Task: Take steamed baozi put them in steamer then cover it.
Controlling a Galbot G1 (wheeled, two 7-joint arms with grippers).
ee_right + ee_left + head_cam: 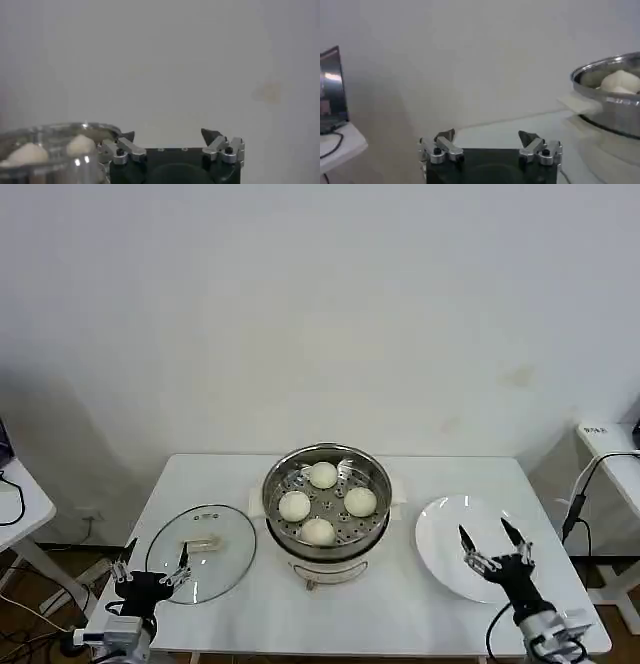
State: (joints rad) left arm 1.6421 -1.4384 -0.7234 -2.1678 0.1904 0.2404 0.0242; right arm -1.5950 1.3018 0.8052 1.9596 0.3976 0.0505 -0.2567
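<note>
Four steamed baozi sit in one steamer (327, 489): the far one (323, 475), the left one (294, 506), the right one (360, 501) and the near one (318, 531). One glass lid (201, 552) lies to the left, one white plate (440, 549) to the right, all on one white table (340, 609).

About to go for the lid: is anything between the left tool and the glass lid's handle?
Nothing. In the head view, the open left tool sits at the glass lid's near edge; only clear glass lies before the handle.
</note>
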